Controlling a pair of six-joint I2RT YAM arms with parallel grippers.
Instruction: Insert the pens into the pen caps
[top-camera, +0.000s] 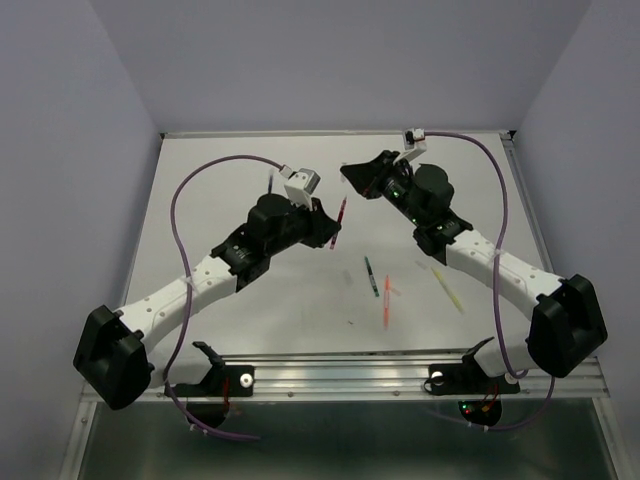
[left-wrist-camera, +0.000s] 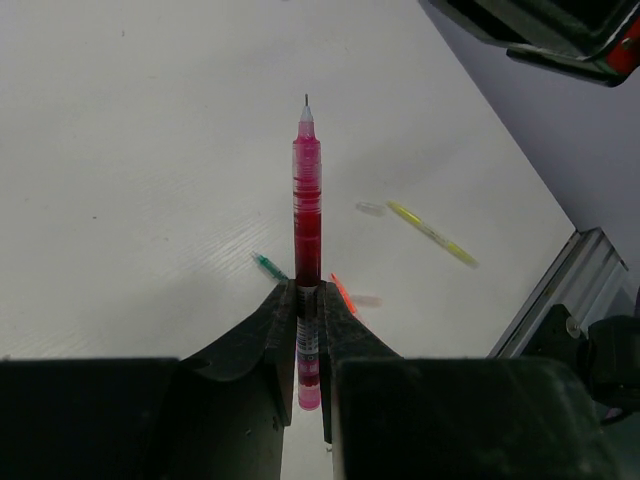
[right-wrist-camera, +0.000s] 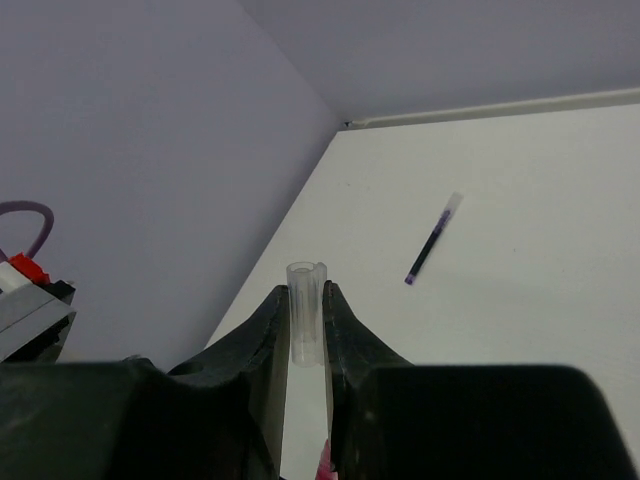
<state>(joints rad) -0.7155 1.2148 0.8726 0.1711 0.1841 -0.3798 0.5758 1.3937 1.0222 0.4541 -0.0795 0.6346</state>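
Note:
My left gripper (top-camera: 332, 228) (left-wrist-camera: 308, 297) is shut on the dark red pen (left-wrist-camera: 307, 200), held above the table with its bare tip pointing away from the fingers; the pen also shows in the top view (top-camera: 339, 220). My right gripper (top-camera: 354, 172) (right-wrist-camera: 307, 300) is shut on a clear pen cap (right-wrist-camera: 305, 310), open end outward, lifted over the far part of the table. The dark blue pen (right-wrist-camera: 432, 240) lies at the back. The green pen (top-camera: 369, 275), orange pen (top-camera: 386, 305) and pale yellow pen (top-camera: 448, 288) lie right of centre.
Loose pale caps lie by the yellow pen (left-wrist-camera: 371, 208) and by the orange pen (left-wrist-camera: 366, 300). A metal rail (top-camera: 380, 375) runs along the near table edge. Grey walls close in the left, right and back. Purple cables loop over both arms.

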